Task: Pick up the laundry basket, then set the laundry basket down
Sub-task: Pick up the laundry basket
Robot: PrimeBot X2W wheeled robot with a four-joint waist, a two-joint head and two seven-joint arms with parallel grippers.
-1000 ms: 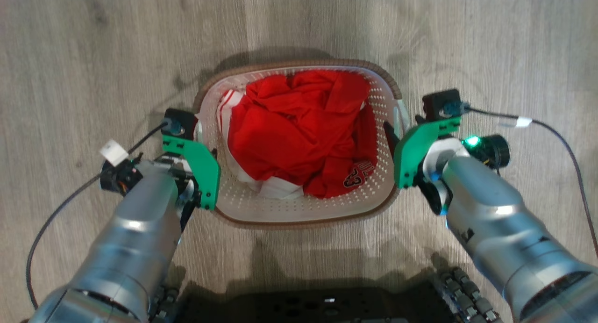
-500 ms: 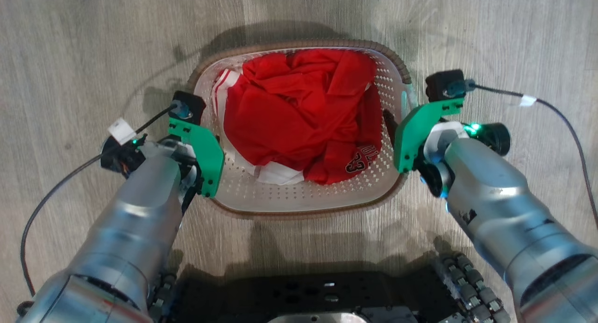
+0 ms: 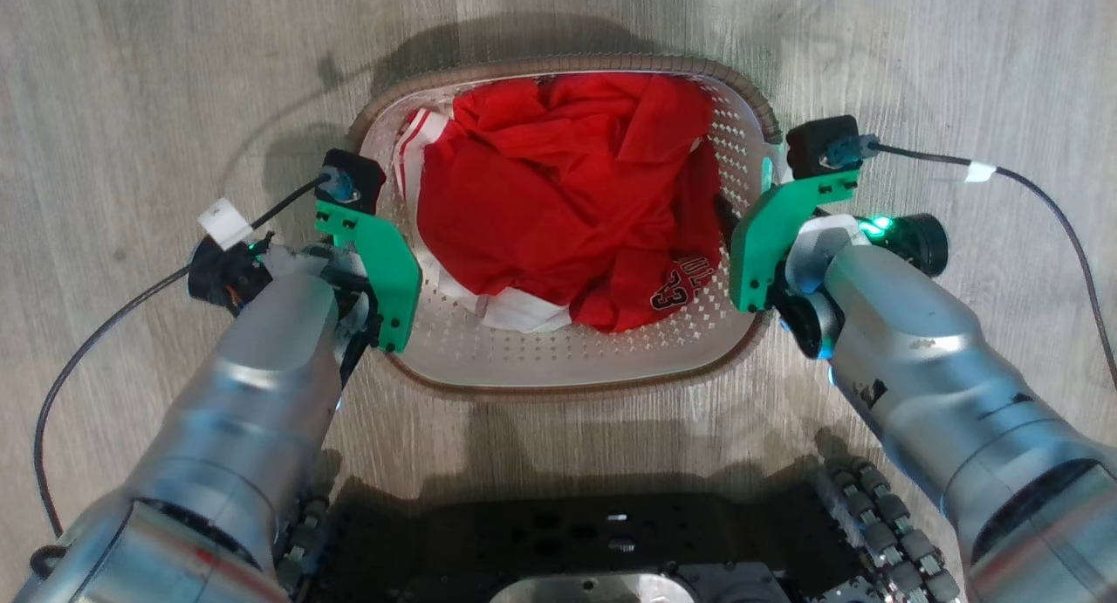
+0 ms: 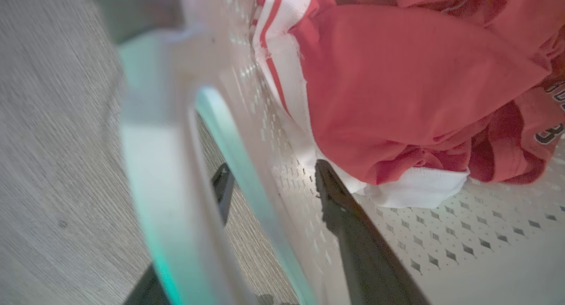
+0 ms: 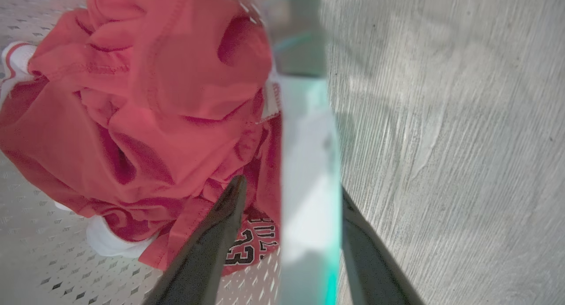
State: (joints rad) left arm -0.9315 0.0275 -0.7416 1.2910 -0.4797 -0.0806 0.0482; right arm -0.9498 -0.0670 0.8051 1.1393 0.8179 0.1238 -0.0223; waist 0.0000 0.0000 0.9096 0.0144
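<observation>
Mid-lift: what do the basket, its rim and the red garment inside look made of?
The laundry basket: likely moulded white plastic, matte, judging by thin walls with regular punched holes. The rim: brown and ribbed like a woven band; may be plastic imitation. The red jersey: soft fabric, crumpled in folds, white trim, printed 23.

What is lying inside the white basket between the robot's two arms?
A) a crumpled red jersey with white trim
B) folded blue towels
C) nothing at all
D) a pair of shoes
A: the basket holds a crumpled red jersey with white trim and dark printed numbers.
</observation>
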